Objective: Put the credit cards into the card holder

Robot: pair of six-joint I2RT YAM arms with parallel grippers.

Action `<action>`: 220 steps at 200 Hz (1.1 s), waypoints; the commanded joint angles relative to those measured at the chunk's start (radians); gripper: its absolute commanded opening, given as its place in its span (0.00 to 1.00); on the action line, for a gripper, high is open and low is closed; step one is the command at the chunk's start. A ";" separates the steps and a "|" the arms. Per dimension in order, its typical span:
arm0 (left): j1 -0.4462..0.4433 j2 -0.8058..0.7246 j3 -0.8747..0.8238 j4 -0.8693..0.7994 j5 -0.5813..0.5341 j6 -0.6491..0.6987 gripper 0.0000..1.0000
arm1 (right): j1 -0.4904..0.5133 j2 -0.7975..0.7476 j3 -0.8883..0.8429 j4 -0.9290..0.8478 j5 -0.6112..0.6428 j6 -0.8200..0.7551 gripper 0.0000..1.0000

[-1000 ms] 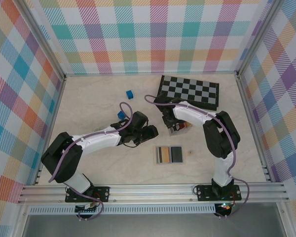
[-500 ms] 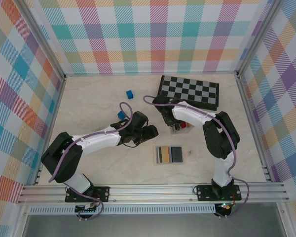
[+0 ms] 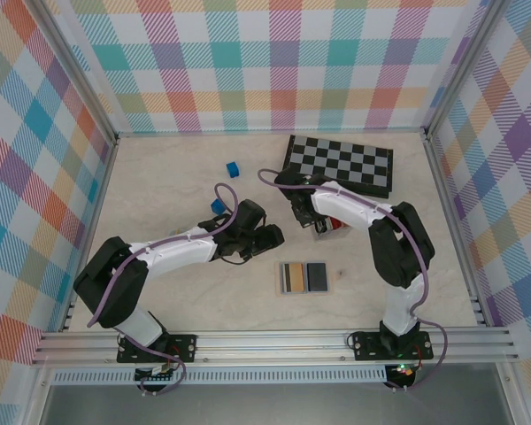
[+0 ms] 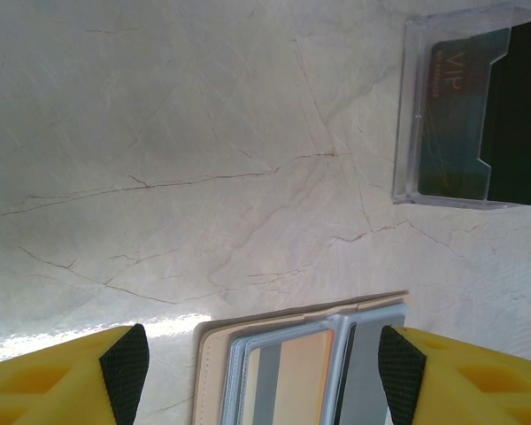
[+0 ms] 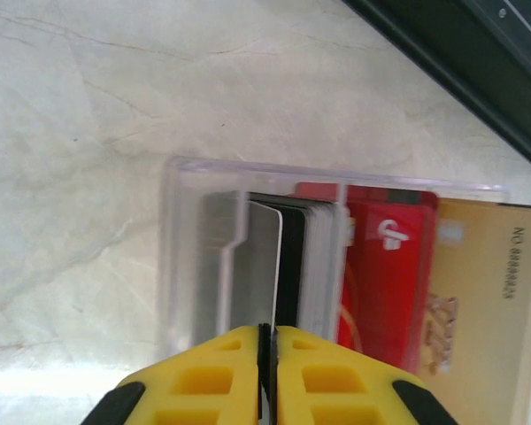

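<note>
**Thin pinch at the case — what may fail**

Pale veined table [image 3: 159,177], plaid walls round it. The cards sit stacked in a clear case [image 5: 173,266] near the checkerboard [image 3: 341,166], with a red card [image 5: 385,257] lying flat beside the stack. The right gripper [image 5: 267,341] has its jaws pressed together on the edge of a pale card [image 5: 264,257] that stands up out of the stack. The left gripper [image 4: 264,367] is spread wide and empty, hovering over bare table near the holder. The holder lies open and flat, apart from the case.

Risks as we judge them:
- The grip is on a bare edge, so the pale card could pivot or slide out on the lift.
- The dark card [image 5: 288,257] touches it and may drag up too.
- The case is light and unheld — it may rise or skid if the card catches its wall.
- Nothing pins the holder, so pushing a card into a slot could shove it across the table instead.
</note>
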 commanded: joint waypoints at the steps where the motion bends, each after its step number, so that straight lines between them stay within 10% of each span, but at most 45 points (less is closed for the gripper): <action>1: 0.008 0.009 0.004 -0.008 0.011 -0.001 0.71 | -0.004 -0.070 0.014 -0.041 -0.084 0.025 0.08; 132: -0.030 0.010 -0.048 0.033 0.152 0.028 0.70 | -0.096 -0.702 -0.530 0.053 -0.518 0.326 0.01; 220: -0.090 0.076 -0.072 0.049 0.157 -0.001 0.68 | -0.096 -0.736 -0.773 0.229 -0.548 0.415 0.02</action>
